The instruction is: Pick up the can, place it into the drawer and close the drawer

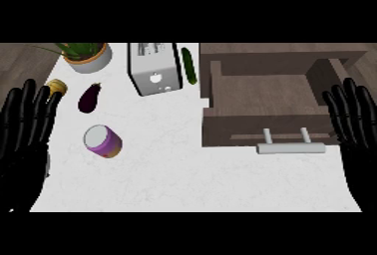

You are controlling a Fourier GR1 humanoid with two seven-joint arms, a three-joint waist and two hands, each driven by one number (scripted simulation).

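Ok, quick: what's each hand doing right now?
Left hand: open, fingers straight, holding nothing.
Right hand: open, fingers straight, holding nothing.

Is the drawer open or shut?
Open: the drawer is pulled out, its bare inside showing, with the handle toward the robot.
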